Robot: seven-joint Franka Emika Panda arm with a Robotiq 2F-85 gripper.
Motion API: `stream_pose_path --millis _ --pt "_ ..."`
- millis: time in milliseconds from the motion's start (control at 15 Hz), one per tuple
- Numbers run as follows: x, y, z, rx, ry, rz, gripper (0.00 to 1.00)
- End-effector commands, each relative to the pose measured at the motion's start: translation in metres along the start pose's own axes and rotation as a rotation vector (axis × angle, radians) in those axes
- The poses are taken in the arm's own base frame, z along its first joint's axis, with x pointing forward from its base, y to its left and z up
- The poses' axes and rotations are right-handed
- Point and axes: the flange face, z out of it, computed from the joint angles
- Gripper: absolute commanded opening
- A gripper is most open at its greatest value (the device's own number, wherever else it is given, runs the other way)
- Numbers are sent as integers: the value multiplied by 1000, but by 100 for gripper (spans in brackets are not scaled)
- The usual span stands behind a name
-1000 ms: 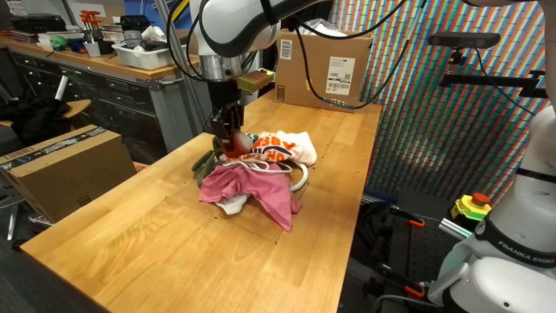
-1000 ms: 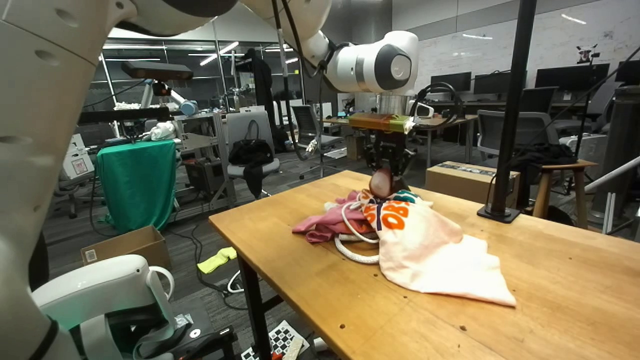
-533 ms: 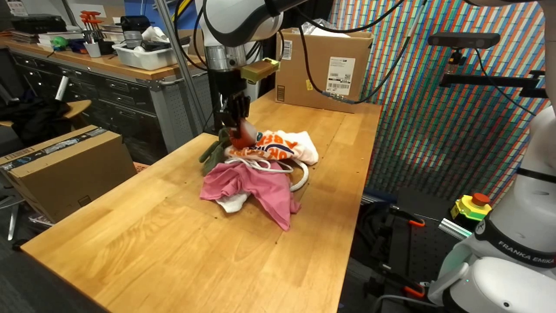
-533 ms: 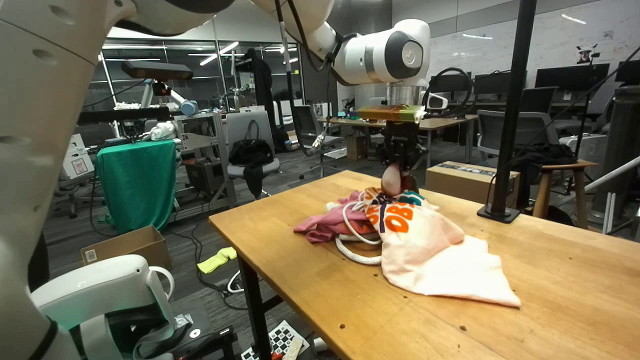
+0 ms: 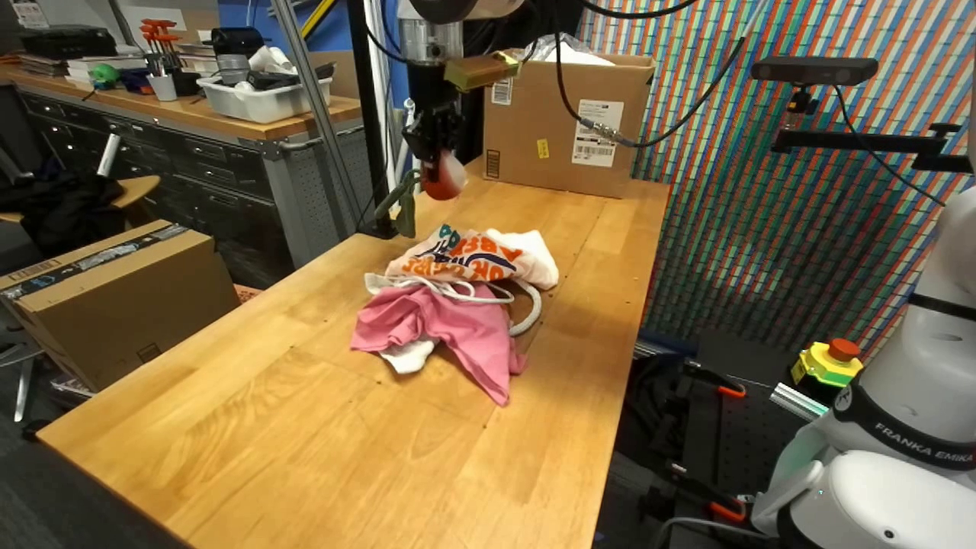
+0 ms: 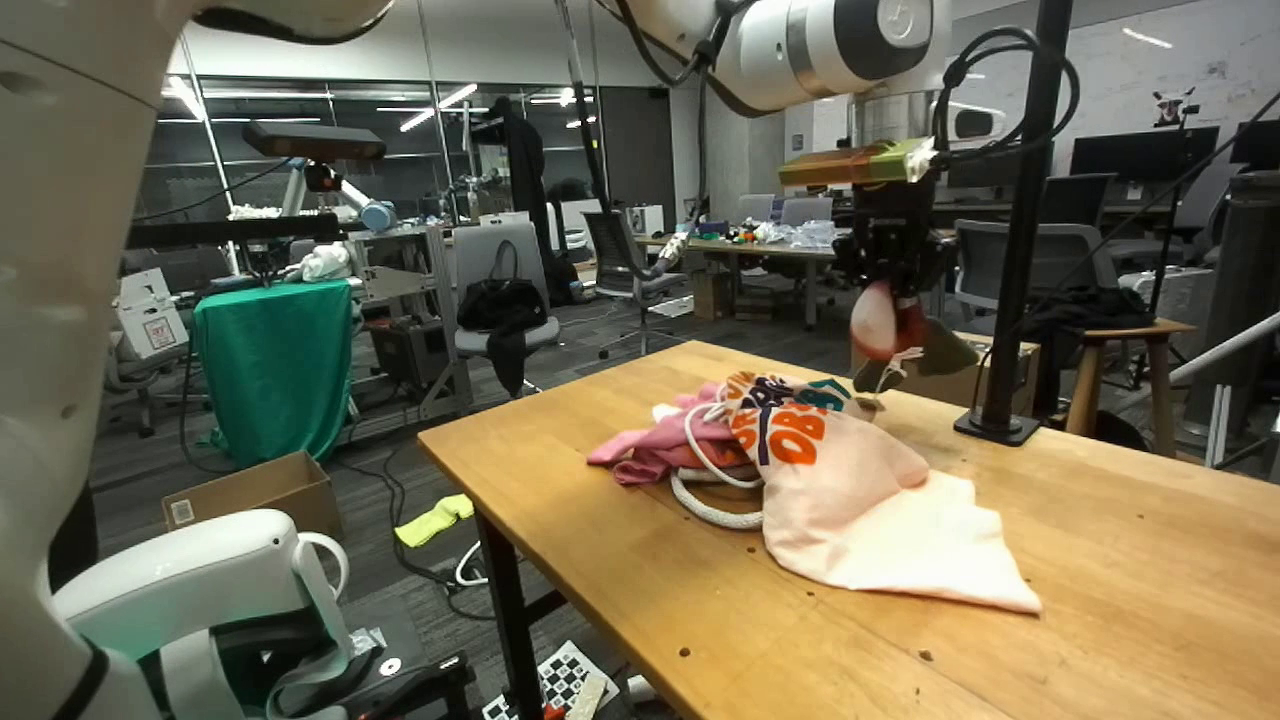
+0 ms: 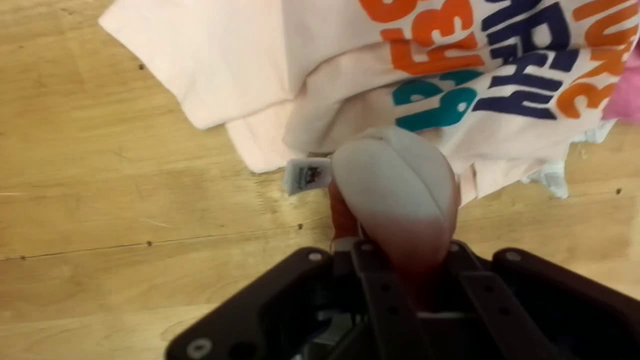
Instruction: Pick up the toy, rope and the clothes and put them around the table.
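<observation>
Wrist view gave the claw [image 7: 411,252] clamped on the toy [image 7: 395,175], whose pale, rounded end jutted from the grip toward the printed cloth [image 7: 360,82] and overlapped its edge. That, I judged, was what the next move turned on: the toy would want carrying the other way, to where the table [image 7: 125,280] showed, before release. Only the exterior views showed it raised above the table. In an exterior view, green flaps [image 6: 945,348], seemingly the toy's own, dangled below, unseen from the wrist; whether they touched the printed cloth I couldn't tell. Farther out the rope [image 6: 715,515] looped between the printed cloth and the pink cloth [image 5: 450,328], with white cloth [image 5: 409,355] peeking out beneath.
</observation>
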Motion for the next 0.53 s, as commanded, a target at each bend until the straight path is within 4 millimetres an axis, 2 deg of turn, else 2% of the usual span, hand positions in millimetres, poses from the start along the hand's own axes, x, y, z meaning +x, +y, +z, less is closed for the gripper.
stream_pose_path --millis 0,133,467 --pt "2 53 -19 -27 80 157 11" --pt "2 92 -21 -46 111 262 11" --pt "-3 173 -15 -123 187 507 12"
